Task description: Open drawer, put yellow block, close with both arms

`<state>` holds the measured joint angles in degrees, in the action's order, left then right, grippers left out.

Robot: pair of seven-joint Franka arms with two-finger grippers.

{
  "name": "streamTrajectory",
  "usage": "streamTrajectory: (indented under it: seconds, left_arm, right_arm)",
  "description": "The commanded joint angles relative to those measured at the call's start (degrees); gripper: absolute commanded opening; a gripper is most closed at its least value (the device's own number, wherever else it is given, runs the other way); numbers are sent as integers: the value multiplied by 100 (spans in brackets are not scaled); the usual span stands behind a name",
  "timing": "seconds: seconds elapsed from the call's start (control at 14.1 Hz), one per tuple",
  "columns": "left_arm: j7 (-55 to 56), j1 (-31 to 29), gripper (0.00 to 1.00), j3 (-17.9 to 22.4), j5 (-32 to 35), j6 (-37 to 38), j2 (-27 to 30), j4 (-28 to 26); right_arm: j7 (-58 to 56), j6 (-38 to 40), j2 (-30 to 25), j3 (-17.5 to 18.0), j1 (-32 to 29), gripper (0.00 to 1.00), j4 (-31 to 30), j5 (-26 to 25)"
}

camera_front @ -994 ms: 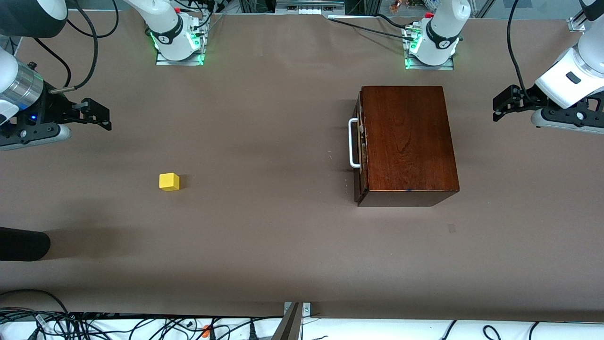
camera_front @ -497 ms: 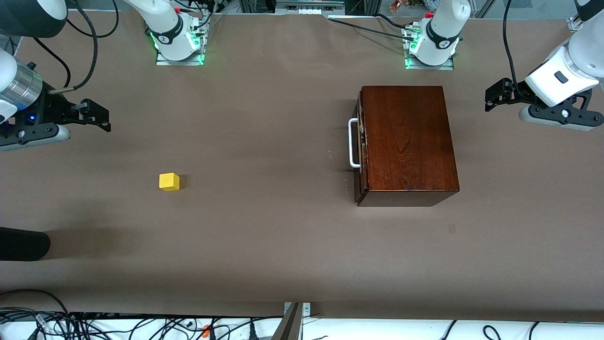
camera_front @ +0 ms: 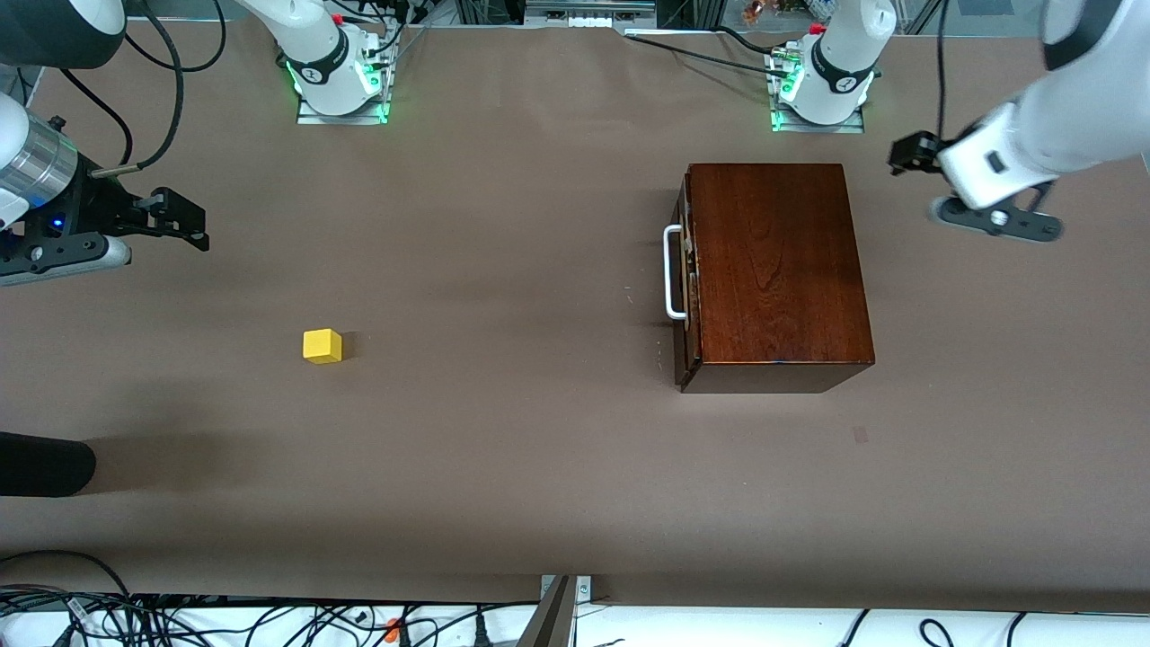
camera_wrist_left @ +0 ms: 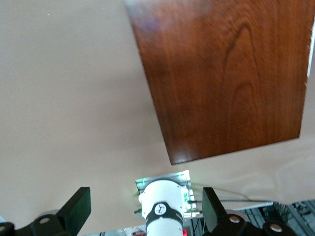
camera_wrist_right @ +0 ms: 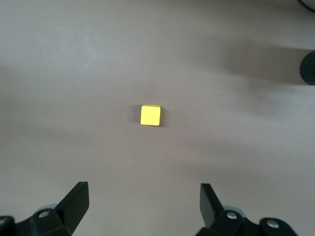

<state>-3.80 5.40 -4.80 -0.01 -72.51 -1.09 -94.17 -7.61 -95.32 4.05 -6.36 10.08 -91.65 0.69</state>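
Observation:
The reddish-brown wooden box (camera_front: 777, 270) stands toward the left arm's end of the table. Its drawer (camera_front: 686, 337) is shut, and the white bar handle (camera_front: 672, 274) faces the right arm's end. The yellow block (camera_front: 322, 346) lies on the table toward the right arm's end. My left gripper (camera_front: 906, 155) is open and empty, in the air beside the box near its base-side corner. The left wrist view shows the box top (camera_wrist_left: 221, 73) and my open left gripper (camera_wrist_left: 146, 211). My right gripper (camera_front: 190, 225) is open and empty. The right wrist view shows the block (camera_wrist_right: 150, 115) ahead of my open right gripper (camera_wrist_right: 144, 201).
The two green-lit arm bases (camera_front: 340, 85) (camera_front: 819, 90) stand along the table's edge farthest from the front camera. A black rounded object (camera_front: 45, 465) juts in at the right arm's end and also shows in the right wrist view (camera_wrist_right: 309, 66). Cables (camera_front: 180, 620) lie past the nearest edge.
My left arm has swung in from the table's end toward the box and the bases, its gripper sinking slightly. My right arm has barely moved. The block and box have not moved.

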Motion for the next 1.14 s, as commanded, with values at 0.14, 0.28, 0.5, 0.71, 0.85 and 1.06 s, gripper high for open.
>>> streamTrajectory:
  seconds: [0.14,0.28,0.5,0.71,0.85,1.06]
  left_arm:
    - [54,22,100,-12,-358,317,4,628]
    - [299,58,100,-205,-420,71,-232,654]
    - [1028,259,100,-608,-605,-489,-698,654]
    - [2371,846,100,-1014,-553,-1210,-1094,689]
    - [3145,1522,100,-1006,-535,-1685,-1384,689]
    - [3947,2069,100,-1014,-238,-2284,-1780,637]
  right_arm:
    - [31,13,-1,4,-23,100,86,63]
    - [22,5,-1,4,-23,100,86,63]
    - [22,-4,8,-5,-23,100,86,72]
    - [-47,-83,34,-5,-32,100,86,194]
    - [-57,-83,43,-5,-50,100,86,265]
    - [-57,-92,43,-14,-50,100,86,274]
